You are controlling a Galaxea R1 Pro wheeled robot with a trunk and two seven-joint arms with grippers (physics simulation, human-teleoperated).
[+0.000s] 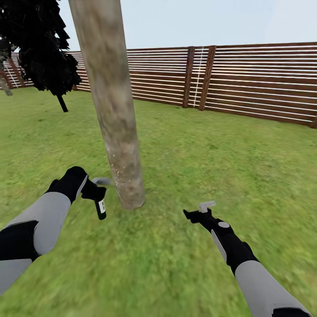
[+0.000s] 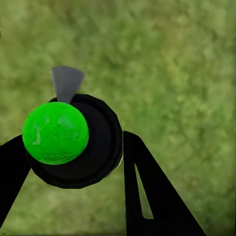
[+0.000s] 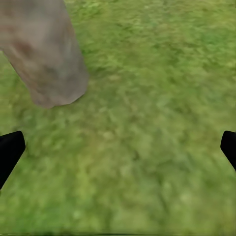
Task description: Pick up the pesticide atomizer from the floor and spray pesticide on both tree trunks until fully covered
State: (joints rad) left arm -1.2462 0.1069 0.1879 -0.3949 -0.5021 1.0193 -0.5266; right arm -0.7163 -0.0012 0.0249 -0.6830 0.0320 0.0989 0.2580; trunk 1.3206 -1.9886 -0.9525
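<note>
We are spraying: our left gripper [image 1: 97, 193] clamps the sprayer [image 1: 101, 207], trunk [image 1: 115, 110] at two o'clock. Right gripper [image 1: 193, 214] gapes wide. Next, sweep upward.

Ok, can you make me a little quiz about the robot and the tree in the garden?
1. True or false: the left claw holds the sprayer.
2. What stands behind the tree trunk? A) a brick wall B) a wooden fence C) a pond
3. Fill in: the right claw is ____ and holds nothing.

Key: 1 true. 2 B. 3 open; in the right wrist view its two fingers sit far apart over the grass.
</note>
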